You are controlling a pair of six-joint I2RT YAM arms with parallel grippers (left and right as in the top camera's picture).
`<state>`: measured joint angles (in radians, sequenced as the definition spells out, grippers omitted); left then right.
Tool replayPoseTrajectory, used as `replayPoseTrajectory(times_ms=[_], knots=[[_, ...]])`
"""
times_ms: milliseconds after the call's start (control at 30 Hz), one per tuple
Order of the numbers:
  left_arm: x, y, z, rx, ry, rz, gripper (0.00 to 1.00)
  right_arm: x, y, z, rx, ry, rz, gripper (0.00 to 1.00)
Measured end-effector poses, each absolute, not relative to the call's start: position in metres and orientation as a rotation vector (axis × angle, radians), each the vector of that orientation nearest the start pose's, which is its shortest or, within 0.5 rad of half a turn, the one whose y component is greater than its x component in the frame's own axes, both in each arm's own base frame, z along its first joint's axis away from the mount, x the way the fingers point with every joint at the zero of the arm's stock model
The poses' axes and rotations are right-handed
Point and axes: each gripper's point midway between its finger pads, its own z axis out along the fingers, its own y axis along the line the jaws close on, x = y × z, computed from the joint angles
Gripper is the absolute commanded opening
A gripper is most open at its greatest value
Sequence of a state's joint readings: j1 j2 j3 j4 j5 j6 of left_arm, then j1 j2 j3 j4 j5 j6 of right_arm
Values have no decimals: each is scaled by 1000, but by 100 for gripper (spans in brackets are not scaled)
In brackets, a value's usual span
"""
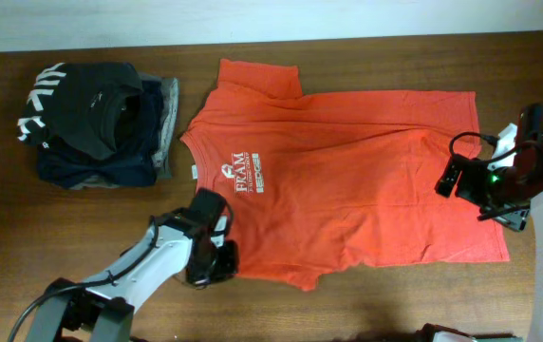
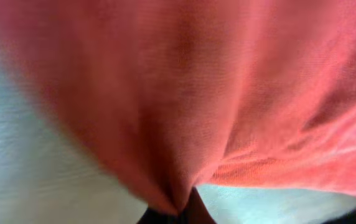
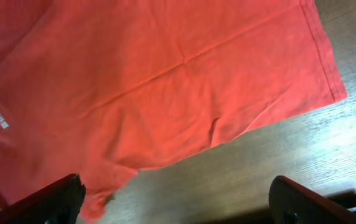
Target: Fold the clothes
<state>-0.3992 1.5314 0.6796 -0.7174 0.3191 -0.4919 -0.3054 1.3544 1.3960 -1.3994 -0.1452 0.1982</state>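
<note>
On the table (image 1: pixel 395 304), the shirt (image 1: pixel 347 180) lies spread flat. It's soft, light cotton, so it'll sag and crease, best grabbed at hems or sleeve edges. Left gripper (image 1: pixel 216 258) sits low at the near sleeve, closed tight, seemingly pinching cloth (the wrist view's blurry). Right gripper (image 3: pixel 177 186) hovers over the hem corner, fingers wide apart, empty.

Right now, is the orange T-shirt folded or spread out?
Spread. The T-shirt lies flat, print up, both sleeves and the hem out on the table. The left gripper pinches its edge.
</note>
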Motion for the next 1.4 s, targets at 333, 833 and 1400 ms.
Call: replayPoseTrajectory(times_ms=[333, 833, 1400], knots=[[200, -78, 28, -363, 3072, -273, 0, 248, -92, 149, 1001, 2916, 275, 92], [201, -79, 30, -359, 3065, -287, 0, 141, -148, 26, 1874, 2619, 293, 65], [200, -82, 30, -358, 3069, -313, 1, 138, -138, -1, 1890, 2549, 302, 4]])
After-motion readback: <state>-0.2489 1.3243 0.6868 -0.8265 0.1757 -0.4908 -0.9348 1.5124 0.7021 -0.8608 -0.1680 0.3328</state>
